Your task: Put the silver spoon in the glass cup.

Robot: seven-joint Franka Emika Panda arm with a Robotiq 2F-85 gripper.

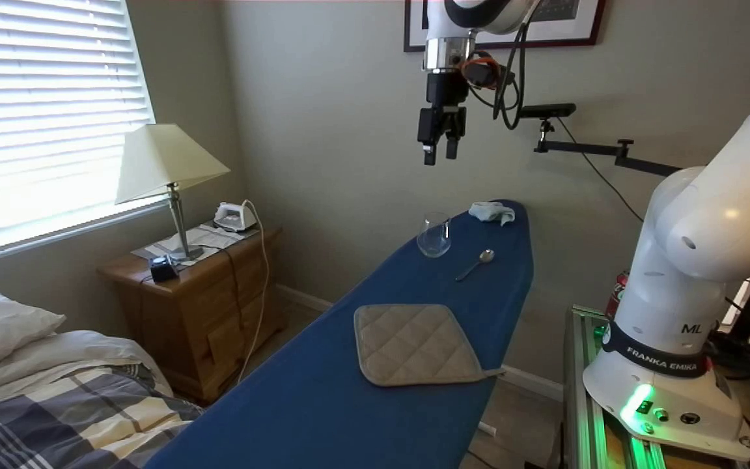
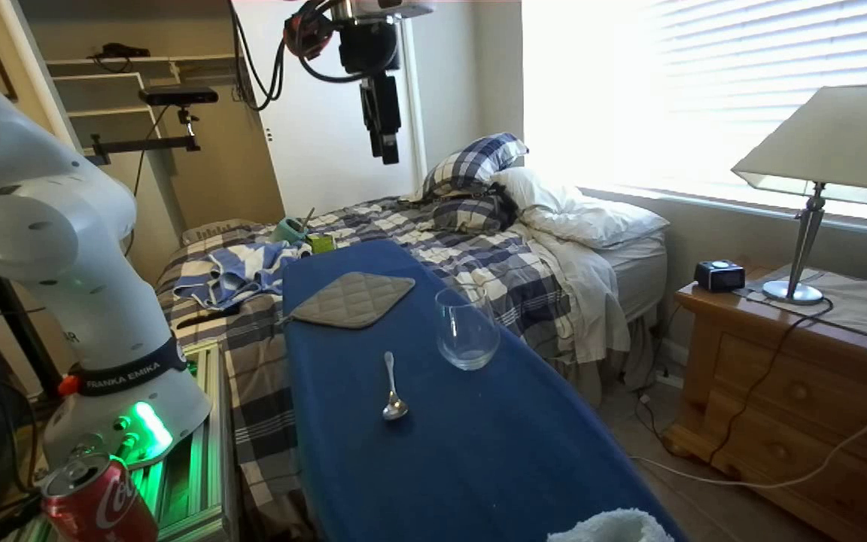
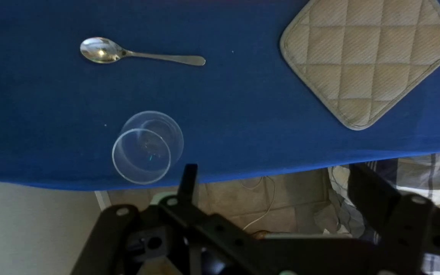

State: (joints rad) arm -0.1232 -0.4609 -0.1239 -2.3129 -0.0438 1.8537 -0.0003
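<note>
The silver spoon lies flat on the blue ironing board. It also shows in an exterior view and the wrist view. The glass cup stands upright on the board beside the spoon, near the board's edge. It also shows in an exterior view and the wrist view. The cup holds nothing that I can see. My gripper is high above the board, apart from both things. In the wrist view the gripper has its fingers wide apart with nothing between them.
A tan quilted pad lies on the board, also in the wrist view. A pale whitish cloth lump sits near the board's narrow end. A bed and a wooden nightstand with a lamp stand beside the board.
</note>
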